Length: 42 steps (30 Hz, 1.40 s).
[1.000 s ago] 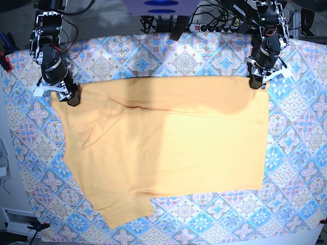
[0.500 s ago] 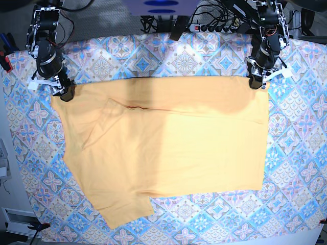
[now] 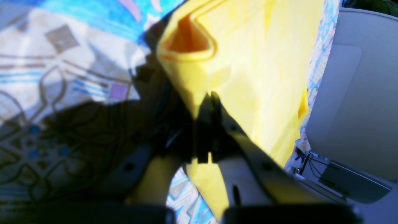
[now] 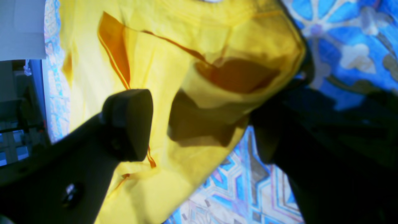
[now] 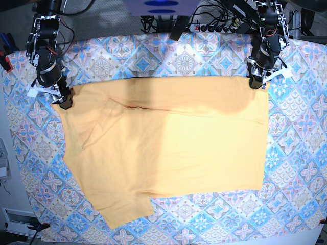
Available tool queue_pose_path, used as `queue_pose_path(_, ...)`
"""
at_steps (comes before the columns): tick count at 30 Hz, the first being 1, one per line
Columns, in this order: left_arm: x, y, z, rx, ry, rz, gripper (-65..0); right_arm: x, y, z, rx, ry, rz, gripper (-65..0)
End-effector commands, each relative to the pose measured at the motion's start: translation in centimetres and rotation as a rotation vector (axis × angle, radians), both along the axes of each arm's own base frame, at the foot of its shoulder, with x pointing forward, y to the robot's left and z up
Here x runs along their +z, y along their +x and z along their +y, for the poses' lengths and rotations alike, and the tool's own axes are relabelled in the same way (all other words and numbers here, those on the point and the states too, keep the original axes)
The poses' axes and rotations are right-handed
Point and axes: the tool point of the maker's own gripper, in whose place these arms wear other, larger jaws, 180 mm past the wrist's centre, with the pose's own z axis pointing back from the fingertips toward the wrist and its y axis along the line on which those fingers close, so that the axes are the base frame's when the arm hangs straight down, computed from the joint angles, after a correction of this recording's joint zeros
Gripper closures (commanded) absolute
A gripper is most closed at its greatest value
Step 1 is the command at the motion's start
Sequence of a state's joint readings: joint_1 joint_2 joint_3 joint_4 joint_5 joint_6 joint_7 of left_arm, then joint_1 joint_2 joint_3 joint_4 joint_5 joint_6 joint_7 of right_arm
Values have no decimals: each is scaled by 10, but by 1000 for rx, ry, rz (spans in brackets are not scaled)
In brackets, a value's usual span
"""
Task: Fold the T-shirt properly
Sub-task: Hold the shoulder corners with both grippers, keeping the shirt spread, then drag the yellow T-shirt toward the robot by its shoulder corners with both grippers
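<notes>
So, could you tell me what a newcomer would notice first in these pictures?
The pale orange T-shirt spread across the middle of the blue patterned tablecloth. Then the left gripper shut on its far corner at the base view's right, and the right gripper open at the opposite corner.

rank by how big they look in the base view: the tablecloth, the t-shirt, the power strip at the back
1. tablecloth, the largest, spanning nearly the whole view.
2. T-shirt, covering much of the cloth's middle.
3. power strip, a short bar, partly hidden by cables.
</notes>
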<state>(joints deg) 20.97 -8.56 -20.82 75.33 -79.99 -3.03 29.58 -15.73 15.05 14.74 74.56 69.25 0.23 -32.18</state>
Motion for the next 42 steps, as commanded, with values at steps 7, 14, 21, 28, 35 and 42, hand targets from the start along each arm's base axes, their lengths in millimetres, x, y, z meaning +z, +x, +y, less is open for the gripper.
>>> queue_pose_path(7,1,1,-1,-1,-7,-9,0,-6,-5,-1,5,6,27,-192)
queue_pose_path(14,0,0,-2,-3,-8,-6,0,-6,-8,-3,1,5,32,-2)
queue_pose_path(21,-4,-16,0,-6,-2,22,0,-14,-38,-12,-12,-12,85,0)
queue_pose_path(28,-4,-40,0,-16,10,56,0,-17,-75,-40,-88,-38,134,0)
queue_pose_path(35,1,-66,-3,-38,23,84,0,-8,-90,-46,-44,-31,114,0)
queue_pose_path(42,-7,-100,-4,-39,20,152,0,-3,-114,-65,-83,-17,149,0)
